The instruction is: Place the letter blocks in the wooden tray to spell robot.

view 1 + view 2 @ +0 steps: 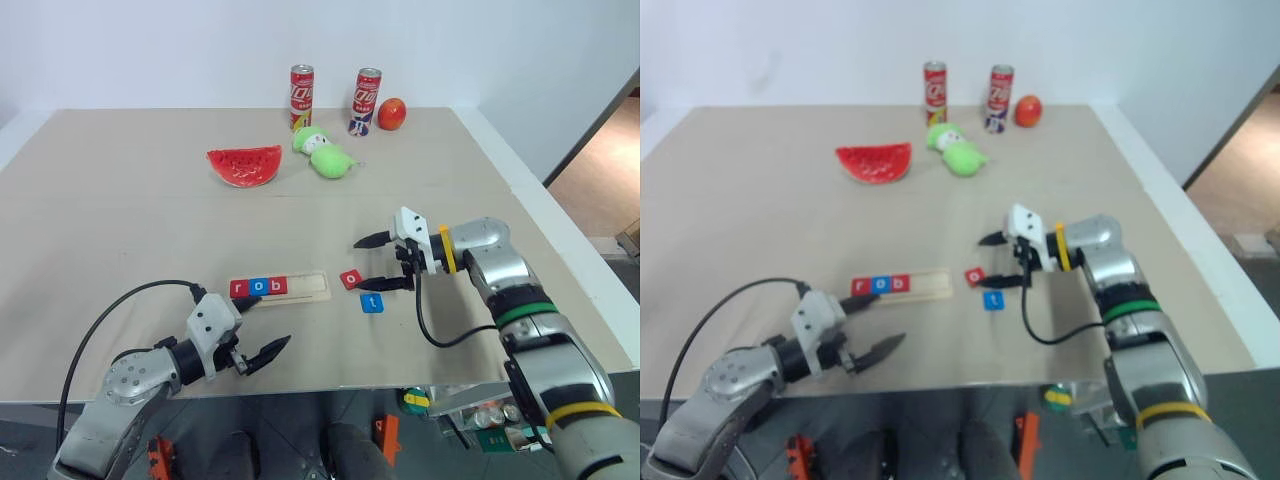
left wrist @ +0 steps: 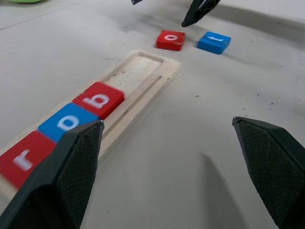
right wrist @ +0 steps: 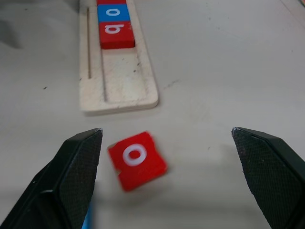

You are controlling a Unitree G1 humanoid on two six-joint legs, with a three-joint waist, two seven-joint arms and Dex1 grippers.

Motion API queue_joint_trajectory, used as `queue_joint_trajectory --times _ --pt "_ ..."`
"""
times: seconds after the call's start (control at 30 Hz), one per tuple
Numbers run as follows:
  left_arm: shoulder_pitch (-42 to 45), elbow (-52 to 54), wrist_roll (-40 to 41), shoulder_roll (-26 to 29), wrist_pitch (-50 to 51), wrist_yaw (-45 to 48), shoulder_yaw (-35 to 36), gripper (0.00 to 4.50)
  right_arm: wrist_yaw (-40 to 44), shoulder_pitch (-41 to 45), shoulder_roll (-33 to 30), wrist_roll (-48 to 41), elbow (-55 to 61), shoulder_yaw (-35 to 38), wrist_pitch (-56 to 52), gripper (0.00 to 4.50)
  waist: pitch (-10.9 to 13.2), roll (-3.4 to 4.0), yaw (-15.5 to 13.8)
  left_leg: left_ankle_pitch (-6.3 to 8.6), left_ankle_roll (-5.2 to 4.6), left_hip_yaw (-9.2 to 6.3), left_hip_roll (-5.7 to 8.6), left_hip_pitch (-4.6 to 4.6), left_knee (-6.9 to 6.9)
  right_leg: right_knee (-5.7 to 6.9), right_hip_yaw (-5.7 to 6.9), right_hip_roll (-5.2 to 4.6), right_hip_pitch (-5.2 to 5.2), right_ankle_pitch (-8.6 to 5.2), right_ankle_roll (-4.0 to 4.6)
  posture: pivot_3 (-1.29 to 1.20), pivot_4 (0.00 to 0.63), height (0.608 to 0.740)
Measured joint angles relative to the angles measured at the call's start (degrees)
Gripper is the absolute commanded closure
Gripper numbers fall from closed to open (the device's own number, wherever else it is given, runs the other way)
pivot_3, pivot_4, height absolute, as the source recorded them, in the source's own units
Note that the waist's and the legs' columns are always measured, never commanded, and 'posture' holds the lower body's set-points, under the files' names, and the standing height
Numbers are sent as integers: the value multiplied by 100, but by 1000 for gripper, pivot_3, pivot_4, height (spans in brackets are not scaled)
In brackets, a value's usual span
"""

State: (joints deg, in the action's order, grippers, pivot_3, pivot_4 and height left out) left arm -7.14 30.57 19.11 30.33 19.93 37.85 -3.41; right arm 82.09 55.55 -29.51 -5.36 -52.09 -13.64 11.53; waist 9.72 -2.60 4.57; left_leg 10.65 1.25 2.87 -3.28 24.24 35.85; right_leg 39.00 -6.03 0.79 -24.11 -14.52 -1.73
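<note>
Both tools, left (image 1: 262,330) and right (image 1: 380,262), gape empty; wooden tray (image 1: 310,288) holds r, o, b.

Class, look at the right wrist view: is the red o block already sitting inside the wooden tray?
No: the red o block lies on the table, apart from the wooden tray, between the open right gripper fingers.

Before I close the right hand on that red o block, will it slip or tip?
The red o block looks flat and rigid, lying face up on the table, so tipping seems unlikely. It sits skewed between the open right hand, so it may twist or slide on the smooth surface. Probably light.
</note>
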Motion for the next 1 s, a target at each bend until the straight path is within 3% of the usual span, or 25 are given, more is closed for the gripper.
queue_joint_trajectory --times 0.1,0.13,0.33,0.57,1.0 --pt "-41 53 -1 0 11 -42 1 0 57 25 91 158 -445 -5 268 9 0 1 -22 0 0 1 13 3 1 0 -3 -10 1 -2 -5 0 150 740" --pt "-46 66 0 -1 16 -65 2 0 93 27 94 231 -561 -5 391 254 0 1 -22 0 0 3 16 2 1 0 -8 -12 2 -2 -7 0 150 740" --pt "-66 125 97 -66 63 -168 102 0 129 32 176 300 -804 30 643 254 0 1 -21 0 0 -1 9 -6 7 1 -1 -7 9 2 -6 0 150 740" --pt "2 307 788 -275 502 -304 322 0 -100 96 243 355 -1070 103 619 254 0 1 -19 -1 0 0 3 -29 29 1 5 -6 35 6 -15 0 150 740" --pt "39 369 836 -202 556 -324 321 0 -147 95 270 386 -1123 200 385 254 0 1 -6 0 1 7 6 -79 33 0 -10 -8 81 -21 -16 0 150 740"
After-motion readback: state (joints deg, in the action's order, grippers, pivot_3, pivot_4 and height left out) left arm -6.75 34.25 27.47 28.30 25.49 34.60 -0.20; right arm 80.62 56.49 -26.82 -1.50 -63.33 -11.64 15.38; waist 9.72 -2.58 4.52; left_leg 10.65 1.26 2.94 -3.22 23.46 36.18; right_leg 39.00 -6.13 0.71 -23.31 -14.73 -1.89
